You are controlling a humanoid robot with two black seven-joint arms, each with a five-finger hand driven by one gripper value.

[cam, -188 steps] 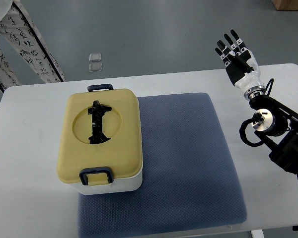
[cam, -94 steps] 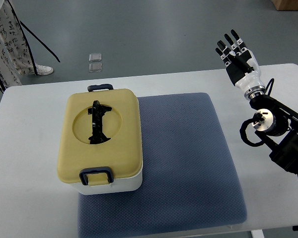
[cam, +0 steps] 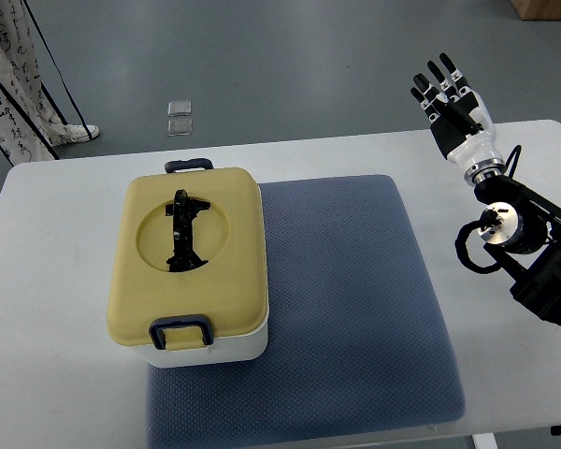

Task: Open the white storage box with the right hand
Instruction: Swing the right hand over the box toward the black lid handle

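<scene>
The white storage box (cam: 189, 271) stands on the left edge of a blue-grey mat (cam: 346, 309). Its yellow lid (cam: 224, 253) is shut, with a black folding handle (cam: 183, 232) lying in a round recess and dark blue latches at the far end (cam: 188, 166) and near end (cam: 179, 330). My right hand (cam: 453, 108) is at the table's far right edge, well away from the box, fingers spread and holding nothing. Its arm (cam: 524, 253) runs down the right side. The left arm is out of view.
The white table (cam: 56, 281) carries the mat and the box. A person's patterned clothing and a shoe (cam: 23, 79) show at the top left on the grey floor. Two small clear squares (cam: 179, 117) lie on the floor beyond the table.
My right hand has shifted slightly right and away from me. The person at top left has moved further left, but is still in the frame. The box is unchanged.
</scene>
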